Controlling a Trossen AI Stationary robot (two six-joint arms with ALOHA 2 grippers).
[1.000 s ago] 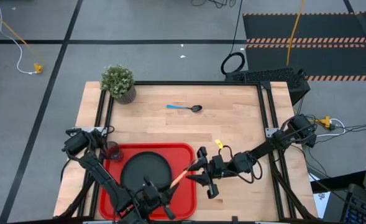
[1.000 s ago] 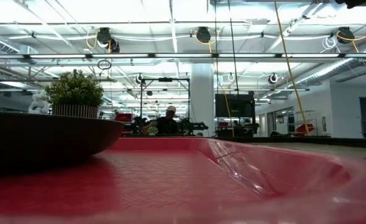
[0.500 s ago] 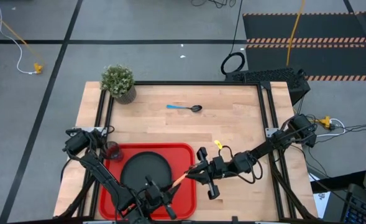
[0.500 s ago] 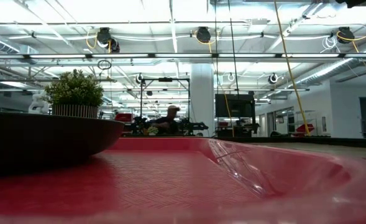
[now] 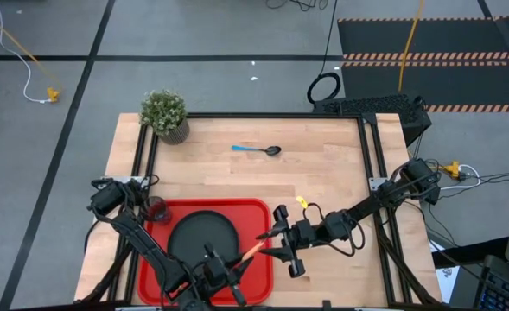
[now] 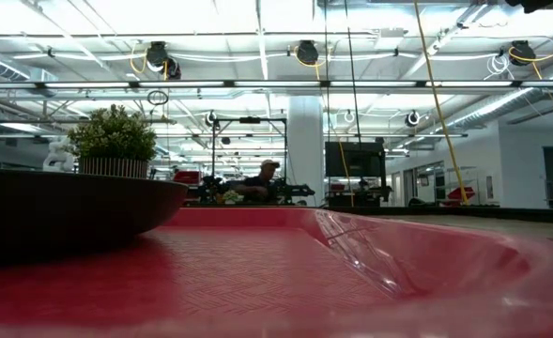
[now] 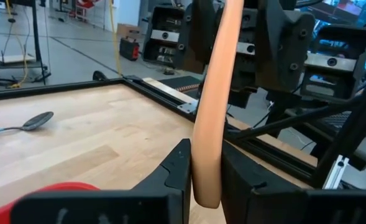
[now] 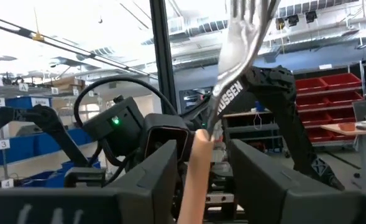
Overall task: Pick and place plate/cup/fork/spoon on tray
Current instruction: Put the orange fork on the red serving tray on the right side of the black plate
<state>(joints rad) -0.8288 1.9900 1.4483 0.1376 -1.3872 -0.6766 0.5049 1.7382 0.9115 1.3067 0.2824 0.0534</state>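
Observation:
The fork's orange handle (image 5: 252, 250) slants over the red tray's (image 5: 258, 212) right rim, between my two grippers. My left gripper (image 5: 234, 262) is shut on the handle's free end (image 7: 206, 186). My right gripper (image 5: 272, 243) stands open around the handle farther up (image 8: 196, 165), with a gap showing beside it. The silver head (image 8: 242, 31) rises toward the right wrist. The black plate (image 5: 202, 238) and the dark cup (image 5: 156, 210) stand on the tray. The blue-handled spoon (image 5: 256, 149) lies on the table. My left gripper pinches the free end of the fork's orange handle (image 7: 207, 177) between its two fingers, coming level from the table's left. The fork is lifted clear and slants up and away from the fingers toward my right gripper.
A potted plant (image 5: 166, 114) stands at the table's far left corner. The low view shows the plate's rim (image 6: 69, 202) and the tray's floor (image 6: 285, 272). A person (image 6: 262, 180) sits far behind the table. Bare wood lies between the spoon and the tray.
The fork's end at my right gripper has dropped a little toward the table's near edge, so the handle lies flatter in the high view. Its end at my left gripper has stayed nearly in place.

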